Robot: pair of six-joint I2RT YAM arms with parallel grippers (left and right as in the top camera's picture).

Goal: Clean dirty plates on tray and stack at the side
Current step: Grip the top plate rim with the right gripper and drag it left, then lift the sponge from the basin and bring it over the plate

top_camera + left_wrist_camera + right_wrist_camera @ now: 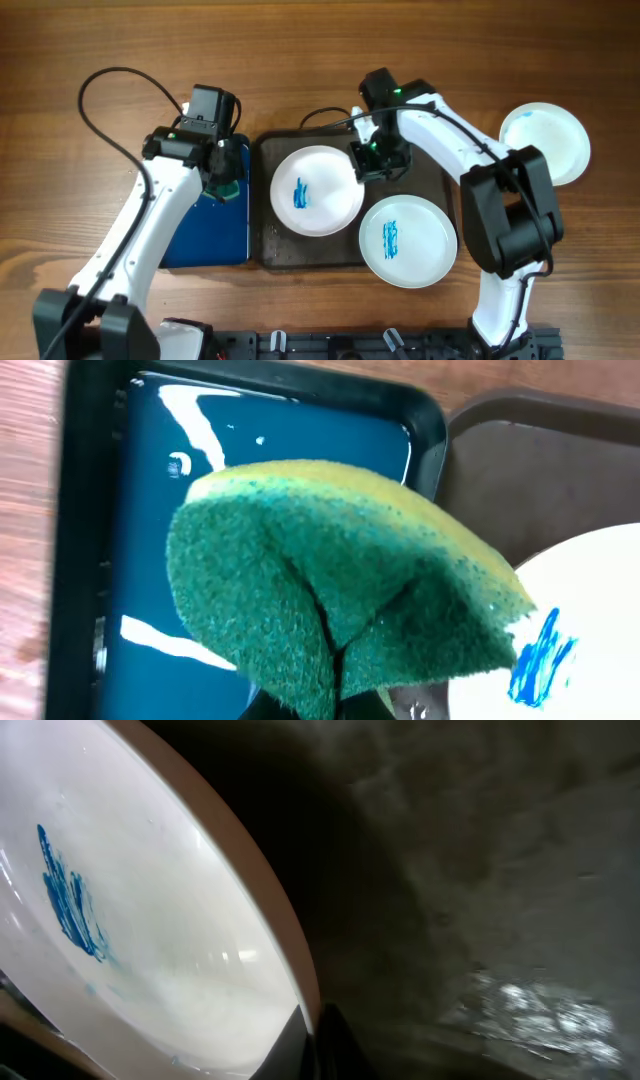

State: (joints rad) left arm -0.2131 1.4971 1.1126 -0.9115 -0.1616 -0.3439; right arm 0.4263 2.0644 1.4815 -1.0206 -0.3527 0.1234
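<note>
A white plate with a blue smear (316, 190) lies on the dark grey-brown tray (275, 245). My right gripper (366, 165) is shut on this plate's right rim; the wrist view shows the rim (290, 960) pinched between the fingers (318, 1020). A second smeared plate (408, 240) overlaps the tray's front right corner. A third white plate (545, 142) lies on the table at far right, no smear clear. My left gripper (225, 185) is shut on a green and yellow sponge (330, 580), held over the blue tray (150, 510), left of the plate (590, 620).
The glossy dark blue tray (210, 230) lies against the left side of the big tray. Cables run over the wooden table (60, 200) behind both arms.
</note>
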